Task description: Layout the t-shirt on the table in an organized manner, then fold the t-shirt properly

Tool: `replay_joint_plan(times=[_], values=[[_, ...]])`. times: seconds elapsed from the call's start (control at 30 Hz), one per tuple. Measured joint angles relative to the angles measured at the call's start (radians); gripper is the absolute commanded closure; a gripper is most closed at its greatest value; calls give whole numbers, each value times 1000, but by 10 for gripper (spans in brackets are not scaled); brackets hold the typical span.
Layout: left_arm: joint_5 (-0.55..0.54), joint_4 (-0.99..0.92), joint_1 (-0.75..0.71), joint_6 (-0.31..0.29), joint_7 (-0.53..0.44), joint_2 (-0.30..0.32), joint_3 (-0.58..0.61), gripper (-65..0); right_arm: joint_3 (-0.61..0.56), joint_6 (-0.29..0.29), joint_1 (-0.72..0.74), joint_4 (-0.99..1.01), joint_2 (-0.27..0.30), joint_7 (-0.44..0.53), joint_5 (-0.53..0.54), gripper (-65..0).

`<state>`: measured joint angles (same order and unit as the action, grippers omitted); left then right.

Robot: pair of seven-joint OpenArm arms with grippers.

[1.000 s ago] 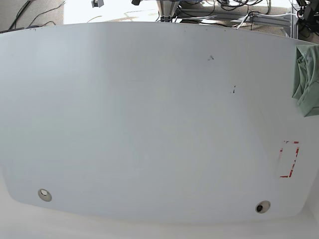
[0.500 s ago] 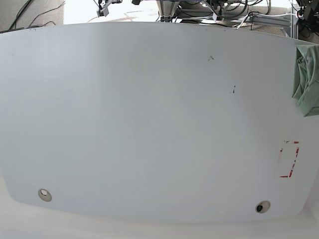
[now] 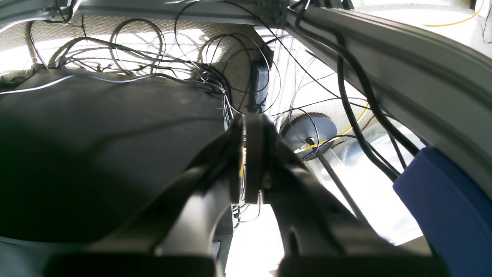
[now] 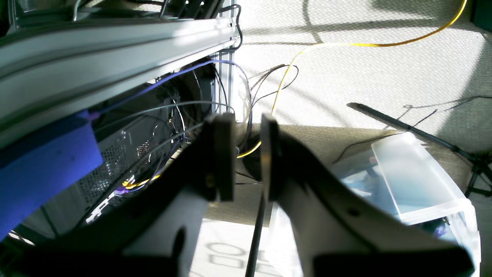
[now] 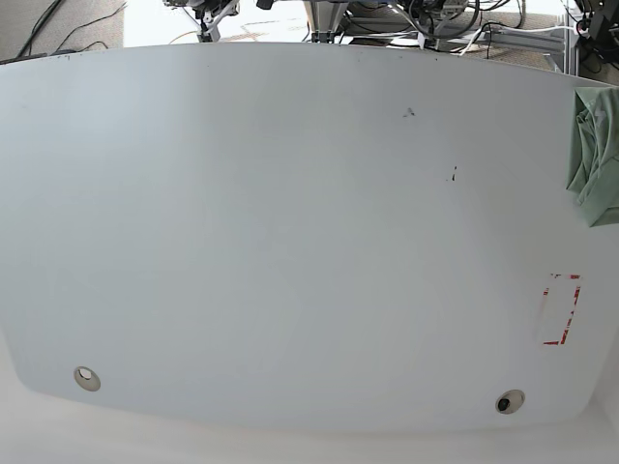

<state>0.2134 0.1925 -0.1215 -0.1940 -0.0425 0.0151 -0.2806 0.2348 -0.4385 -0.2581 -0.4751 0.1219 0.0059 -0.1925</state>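
Note:
The sage-green t-shirt [image 5: 597,155] lies bunched at the far right edge of the white table [image 5: 290,242], partly cut off by the frame. Both arms are behind the table's back edge, over the floor and cables. Only small parts of them show in the base view, the right arm [image 5: 208,10] and the left arm [image 5: 435,12]. In its wrist view the left gripper [image 3: 246,127] is shut, pads pressed together, holding nothing. The right gripper [image 4: 247,123] stands a narrow gap open with nothing between its fingers. Neither is near the t-shirt.
A red tape rectangle [image 5: 561,309] marks the table's right side, with round cable holes at front left [image 5: 87,378] and front right [image 5: 509,401]. Behind the table are aluminium rails [image 3: 403,65], tangled cables [image 3: 153,57], a blue pad [image 3: 449,207] and a clear plastic bin [image 4: 415,181].
Slightly more of the arms shows along the table's back edge. The t-shirt has not moved.

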Motion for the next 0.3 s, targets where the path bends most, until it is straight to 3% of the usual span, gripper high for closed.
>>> replay_joint_plan(times=[0.3], values=[[0,0,3,0,0,3,2,0,0,0,2,0,-23,0,-11,-108]])
